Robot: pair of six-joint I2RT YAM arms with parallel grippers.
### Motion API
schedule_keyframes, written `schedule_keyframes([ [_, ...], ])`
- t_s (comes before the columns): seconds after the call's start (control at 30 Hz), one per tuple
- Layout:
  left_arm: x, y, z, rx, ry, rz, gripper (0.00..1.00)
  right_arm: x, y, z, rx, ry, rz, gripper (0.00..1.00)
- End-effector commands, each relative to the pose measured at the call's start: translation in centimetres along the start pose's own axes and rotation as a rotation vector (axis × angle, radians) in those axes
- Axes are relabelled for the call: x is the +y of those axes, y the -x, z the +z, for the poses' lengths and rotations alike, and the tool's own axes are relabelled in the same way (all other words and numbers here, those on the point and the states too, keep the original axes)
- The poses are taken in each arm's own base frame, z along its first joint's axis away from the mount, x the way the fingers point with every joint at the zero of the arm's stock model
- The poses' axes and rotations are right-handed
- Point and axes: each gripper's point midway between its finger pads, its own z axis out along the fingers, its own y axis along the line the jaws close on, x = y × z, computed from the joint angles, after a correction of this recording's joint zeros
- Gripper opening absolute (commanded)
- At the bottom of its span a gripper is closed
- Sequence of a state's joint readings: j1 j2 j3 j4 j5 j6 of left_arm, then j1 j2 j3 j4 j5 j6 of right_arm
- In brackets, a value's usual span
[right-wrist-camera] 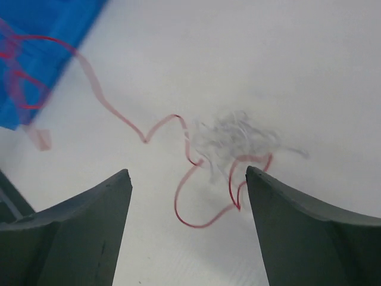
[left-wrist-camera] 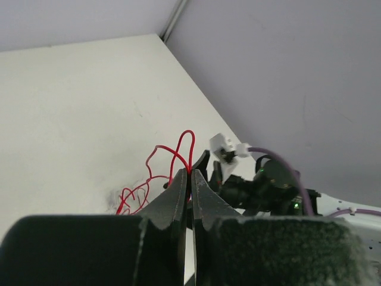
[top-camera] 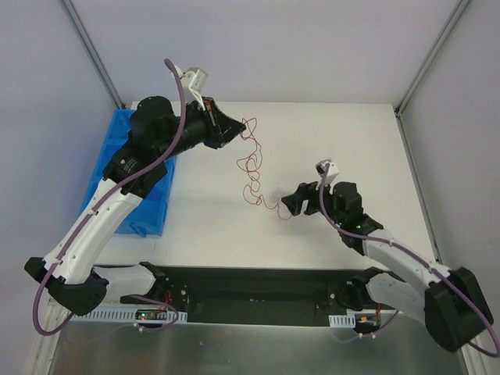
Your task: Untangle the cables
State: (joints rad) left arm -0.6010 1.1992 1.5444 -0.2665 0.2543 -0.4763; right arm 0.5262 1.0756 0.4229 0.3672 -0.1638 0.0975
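Observation:
The cables are a thin red wire strung in curls across the white table, with a pale grey wispy clump at its lower end. My left gripper is raised near the back left and is shut on the wire's upper end; in the left wrist view the red wire loops out from between the closed fingertips of the left gripper. My right gripper hovers low at the wire's lower end. It stands open, with a red loop and the grey clump lying on the table between and just ahead of its fingers, untouched.
A blue plastic bin lies along the table's left side under the left arm, and shows as a blue patch in the right wrist view. Grey walls close in the table at the back and right. The right arm faces the left gripper.

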Motion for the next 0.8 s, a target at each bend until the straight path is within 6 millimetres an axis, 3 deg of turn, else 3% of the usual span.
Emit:
schedule_keyframes([
  [0.0, -1.9, 0.7, -1.4, -0.021, -0.076, -0.040, 0.00, 6.0, 5.6, -2.9, -0.180, 0.266, -0.191, 0.84],
  [0.13, -2.4, 0.4, -2.0, -0.012, -0.102, -0.049, 0.00, 9.0, 6.4, -3.2, -0.144, 0.403, -0.222, 0.85],
  [0.3, -3.7, 0.9, -3.0, -0.019, -0.151, -0.041, 0.00, 9.0, 5.8, -0.7, -0.089, 0.390, -0.214, 0.79],
  [0.43, -4.4, 1.5, -4.0, -0.040, -0.170, -0.032, 0.00, 10.9, 6.0, 0.6, -0.118, 0.446, -0.229, 0.80],
  [0.57, -5.1, 1.9, -4.8, -0.053, -0.188, -0.033, 0.00, 11.0, 5.6, 3.5, -0.085, 0.409, -0.199, 0.81],
  [0.67, -5.4, 1.9, -5.0, -0.054, -0.199, -0.037, 0.00, 10.0, 5.7, 6.0, -0.072, 0.316, -0.120, 0.74],
  [0.77, -5.5, 2.0, -5.3, -0.062, -0.205, -0.034, 0.00, 9.2, 5.9, 7.6, -0.099, 0.269, -0.038, 0.50],
])
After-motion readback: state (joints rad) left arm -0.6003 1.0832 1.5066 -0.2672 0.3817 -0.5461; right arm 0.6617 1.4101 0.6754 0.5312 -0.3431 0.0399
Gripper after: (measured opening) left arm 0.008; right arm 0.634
